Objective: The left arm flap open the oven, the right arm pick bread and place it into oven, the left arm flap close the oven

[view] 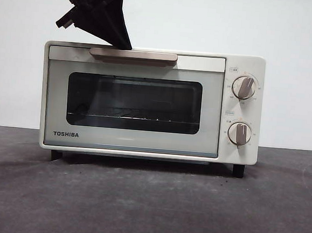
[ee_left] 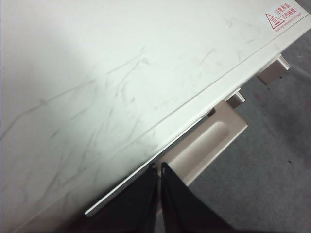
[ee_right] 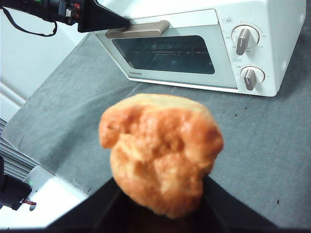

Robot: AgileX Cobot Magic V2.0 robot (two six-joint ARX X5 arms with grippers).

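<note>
The cream-white TOSHIBA oven stands on the table with its dark glass door closed. My left gripper comes down from the upper left, jaws shut together, its tip at the left part of the beige bar handle. In the left wrist view the gripper rests at the front edge of the oven top, right beside the handle. My right gripper is shut on the golden-orange bread, held up in front of the oven. This arm does not show in the front view.
Two beige knobs sit on the oven's right side, and a wire rack shows through the window. Grey mat covers the table in front. The table's side edge and a white object lie beyond the bread.
</note>
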